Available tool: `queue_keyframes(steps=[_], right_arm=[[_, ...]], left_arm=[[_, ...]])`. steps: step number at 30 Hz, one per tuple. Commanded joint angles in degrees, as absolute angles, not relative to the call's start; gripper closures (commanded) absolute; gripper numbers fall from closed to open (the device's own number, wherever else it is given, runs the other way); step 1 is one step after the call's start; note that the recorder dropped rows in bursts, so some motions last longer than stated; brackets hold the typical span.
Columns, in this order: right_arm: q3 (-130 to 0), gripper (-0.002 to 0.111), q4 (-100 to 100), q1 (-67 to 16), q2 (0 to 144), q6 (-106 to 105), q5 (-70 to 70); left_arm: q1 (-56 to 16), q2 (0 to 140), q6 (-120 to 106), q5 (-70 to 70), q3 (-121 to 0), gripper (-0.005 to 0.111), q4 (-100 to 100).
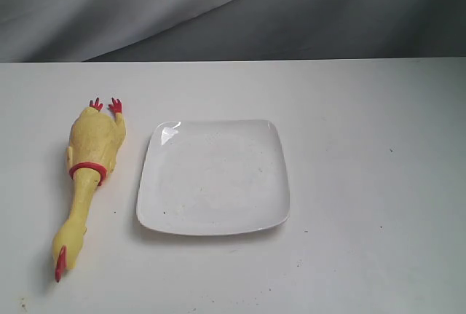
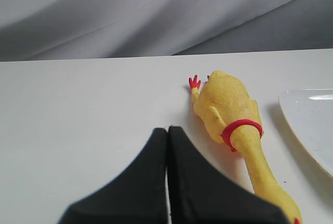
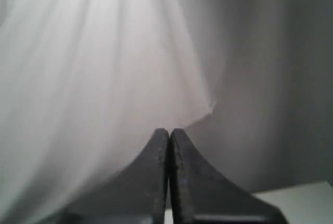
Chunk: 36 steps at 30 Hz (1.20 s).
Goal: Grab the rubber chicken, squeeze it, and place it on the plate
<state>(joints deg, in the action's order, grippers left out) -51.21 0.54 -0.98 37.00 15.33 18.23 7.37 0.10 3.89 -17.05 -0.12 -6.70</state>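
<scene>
The rubber chicken (image 1: 93, 155), lying just beside the plate (image 1: 215, 183), was yellow with faintly speckled skin. Its feet, its collar band and the comb at its head were red. The plate was plain glossy white, with a bright glint at the corner nearest the chicken's feet and a few tiny dark specks. The bench (image 1: 364, 183) was off-white with scattered dark flecks. Behind the plate hung a grey cloth (image 1: 218, 8), paler on one fold, darker on another. The left claw (image 2: 167, 130) and right claw (image 3: 169, 130) were matt black.

Staged lab setup: white table (image 1: 364, 256), grey draped cloth backdrop (image 1: 218, 8).
</scene>
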Motion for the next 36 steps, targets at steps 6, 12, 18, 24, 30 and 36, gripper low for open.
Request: queue_keyframes(steps=[6, 12, 18, 24, 30, 36], right_arm=[[-70.86, 0.108, -21.99, -0.61, 64.85, -14.6, 49.62], [-75.24, 0.108, -21.54, -5.03, 80.7, -16.61, 58.07], [-75.24, 0.108, -14.54, -18.58, 92.74, -15.18, 56.38], [-76.13, 0.108, -12.08, -32.5, 102.84, -10.73, 44.75], [-86.71, 0.108, -9.43, -41.95, 110.34, -5.67, 44.56], [-104.21, 0.092, -5.05, -48.93, 118.71, -1.48, 48.64]], left_arm=[[7.11, 0.0, 4.04, -16.79, 0.0, 0.106, -6.71], [7.11, 0.0, 4.04, -16.79, 0.0, 0.106, -6.71], [7.11, 0.0, 4.04, -16.79, 0.0, 0.106, -6.71], [7.11, 0.0, 4.04, -16.79, 0.0, 0.106, -6.71], [7.11, 0.0, 4.04, -16.79, 0.0, 0.106, -6.71], [7.11, 0.0, 4.04, -16.79, 0.0, 0.106, -6.71]])
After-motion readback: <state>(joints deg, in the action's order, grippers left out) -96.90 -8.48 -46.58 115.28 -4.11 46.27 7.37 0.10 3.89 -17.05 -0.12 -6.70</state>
